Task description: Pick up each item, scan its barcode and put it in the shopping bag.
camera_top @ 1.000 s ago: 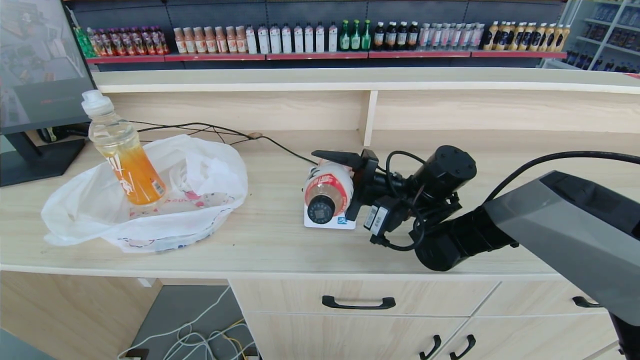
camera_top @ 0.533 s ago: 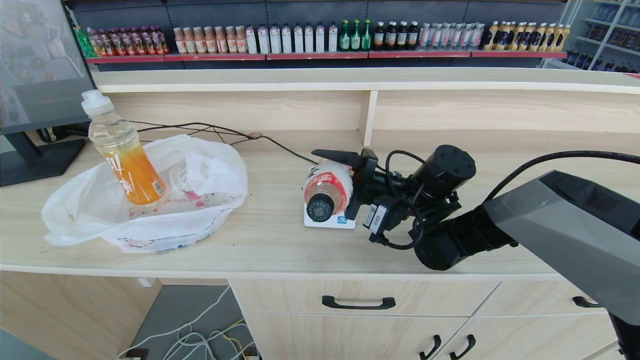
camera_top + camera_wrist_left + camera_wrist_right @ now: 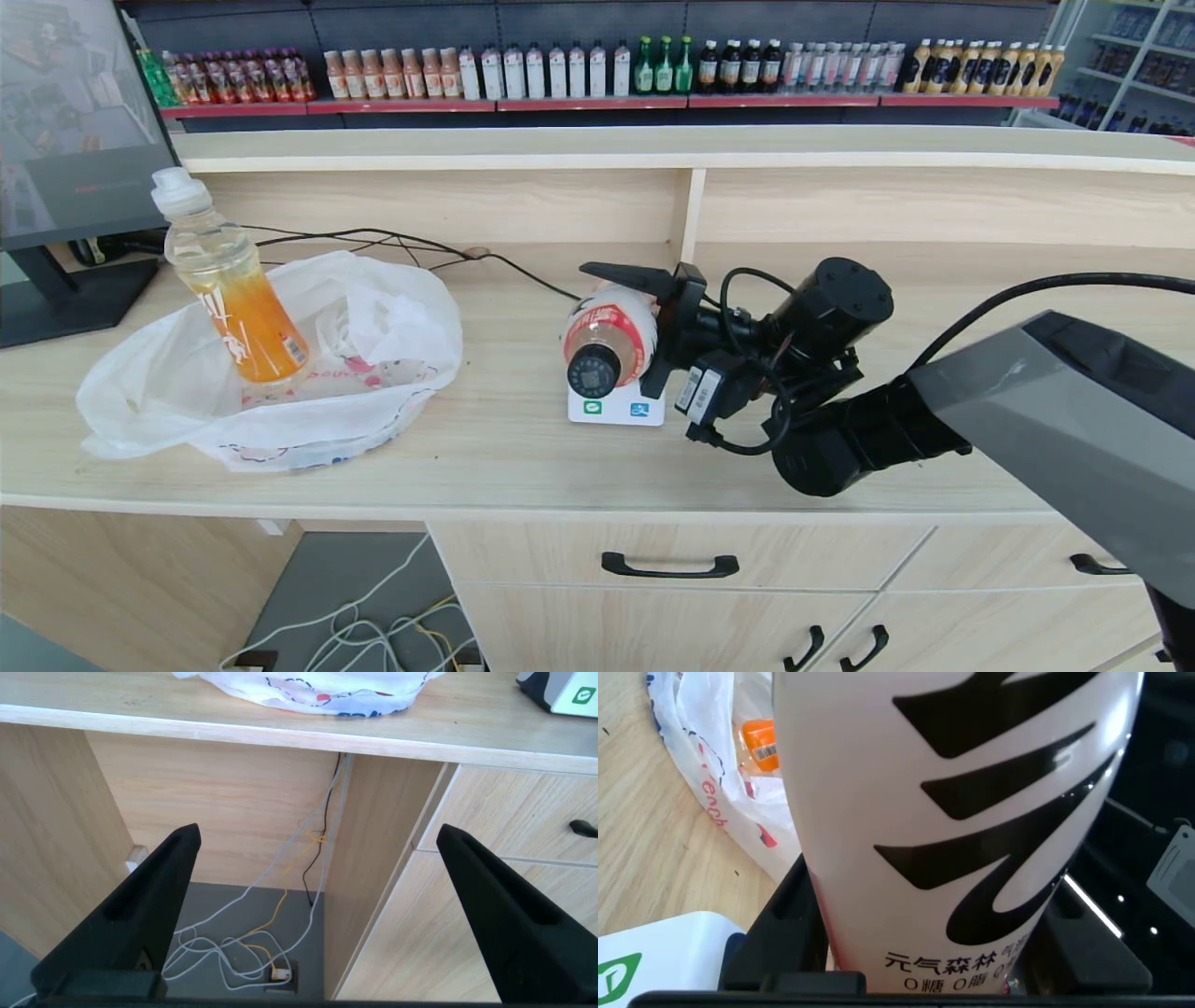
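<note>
My right gripper [image 3: 613, 329] is shut on a bottle [image 3: 609, 338] with a red-and-white label and a black cap. It holds the bottle on its side just above the white scanner [image 3: 616, 409], cap toward me. In the right wrist view the bottle [image 3: 962, 812] sits between the jaws, with the scanner [image 3: 649, 952] below. The white shopping bag [image 3: 392, 327] lies open on the counter's left part, and an orange drink bottle [image 3: 233, 289] stands tilted in it. My left gripper [image 3: 318, 905] is open in front of the counter, a little above its top, facing the cabinet front under the bag [image 3: 318, 691].
A monitor [image 3: 65, 140] stands at the far left, and a black cable [image 3: 373, 238] runs behind the bag. The raised back counter has a divider [image 3: 689, 215]. Drawers with black handles [image 3: 668, 566] lie below the counter front. Loose cables [image 3: 243, 943] trail on the floor.
My right gripper has lifted the bottle slightly up and to the left, so more of the scanner's front shows beneath it. The bag and the orange bottle have not moved.
</note>
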Tool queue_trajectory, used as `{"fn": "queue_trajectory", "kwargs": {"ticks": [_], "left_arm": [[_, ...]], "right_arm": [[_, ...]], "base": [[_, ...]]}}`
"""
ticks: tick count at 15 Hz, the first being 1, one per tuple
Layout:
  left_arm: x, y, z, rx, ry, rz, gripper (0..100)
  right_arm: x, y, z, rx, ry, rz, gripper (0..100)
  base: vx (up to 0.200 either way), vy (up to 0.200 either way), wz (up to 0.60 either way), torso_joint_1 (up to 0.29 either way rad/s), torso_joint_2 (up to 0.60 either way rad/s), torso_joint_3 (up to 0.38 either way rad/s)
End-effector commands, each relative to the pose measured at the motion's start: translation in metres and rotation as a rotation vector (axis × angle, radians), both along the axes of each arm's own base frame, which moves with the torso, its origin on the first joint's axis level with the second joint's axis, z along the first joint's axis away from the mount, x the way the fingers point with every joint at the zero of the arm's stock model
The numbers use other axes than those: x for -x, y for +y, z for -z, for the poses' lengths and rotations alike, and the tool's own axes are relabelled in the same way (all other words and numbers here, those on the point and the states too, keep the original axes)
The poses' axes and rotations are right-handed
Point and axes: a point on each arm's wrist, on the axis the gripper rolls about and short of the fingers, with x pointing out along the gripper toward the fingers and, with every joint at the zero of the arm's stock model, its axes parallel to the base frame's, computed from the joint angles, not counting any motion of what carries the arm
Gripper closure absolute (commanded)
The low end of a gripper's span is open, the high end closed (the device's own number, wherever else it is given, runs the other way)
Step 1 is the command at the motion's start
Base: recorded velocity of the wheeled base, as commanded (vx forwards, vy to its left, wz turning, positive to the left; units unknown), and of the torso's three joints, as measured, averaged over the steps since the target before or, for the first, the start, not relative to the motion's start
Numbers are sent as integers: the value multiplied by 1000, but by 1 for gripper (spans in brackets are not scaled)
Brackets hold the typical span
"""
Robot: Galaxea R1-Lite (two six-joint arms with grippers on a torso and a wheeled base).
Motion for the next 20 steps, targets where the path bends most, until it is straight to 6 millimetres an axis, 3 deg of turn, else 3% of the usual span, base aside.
{"fn": "queue_trajectory", "kwargs": {"ticks": [1,3,8,11,15,17,20], "left_arm": [[0,0,0,-1,0,0,0],[0,0,0,0,0,0,0],[0,0,0,0,0,0,0],[0,0,0,-1,0,0,0],[0,0,0,-1,0,0,0],[0,0,0,0,0,0,0],[0,0,0,0,0,0,0]], "right_arm": [[6,1,-7,-8,-9,-10,100],[18,3,-12,-17,25,-31,100],[57,-25,-66,-129,106,-47,100],[85,-40,-50,-199,356,65,100],[122,-67,-65,-300,488,111,100],[141,-77,-54,-347,657,132,100],[163,-90,-55,-385,756,108,100]], "base": [[0,0,0,0,0,0],[0,0,0,0,0,0],[0,0,0,0,0,0],[0,0,0,0,0,0],[0,0,0,0,0,0],[0,0,0,0,0,0],[0,0,0,0,0,0]]}}
